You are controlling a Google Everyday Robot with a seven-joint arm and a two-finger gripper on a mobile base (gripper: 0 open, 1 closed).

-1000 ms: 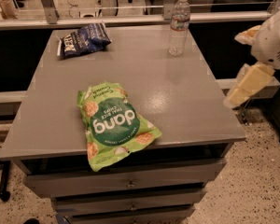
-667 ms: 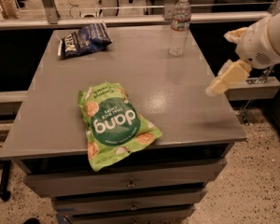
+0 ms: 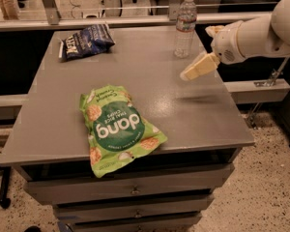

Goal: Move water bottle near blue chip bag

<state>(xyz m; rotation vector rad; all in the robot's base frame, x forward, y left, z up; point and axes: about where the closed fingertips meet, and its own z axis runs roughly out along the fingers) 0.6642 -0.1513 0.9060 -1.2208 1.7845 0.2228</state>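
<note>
The water bottle (image 3: 185, 27) is clear with a white cap and stands upright at the far right of the grey table (image 3: 53, 105). The blue chip bag (image 3: 86, 41) lies at the table's far left corner, well apart from the bottle. My gripper (image 3: 197, 52) hangs over the table's right side, just right of and slightly nearer than the bottle, not touching it. Its cream fingers (image 3: 199, 66) are spread open and hold nothing.
A large bright green "dang" bag (image 3: 117, 127) lies near the table's front edge, overhanging it a little. Drawers (image 3: 135, 191) sit under the tabletop. A rail and glass partition (image 3: 111, 8) run behind the table. A lower shelf (image 3: 261, 88) stands at the right.
My arm has swung left from beyond the table's right edge to over the tabletop, closing in on the water bottle. The bottle and bags have not moved.
</note>
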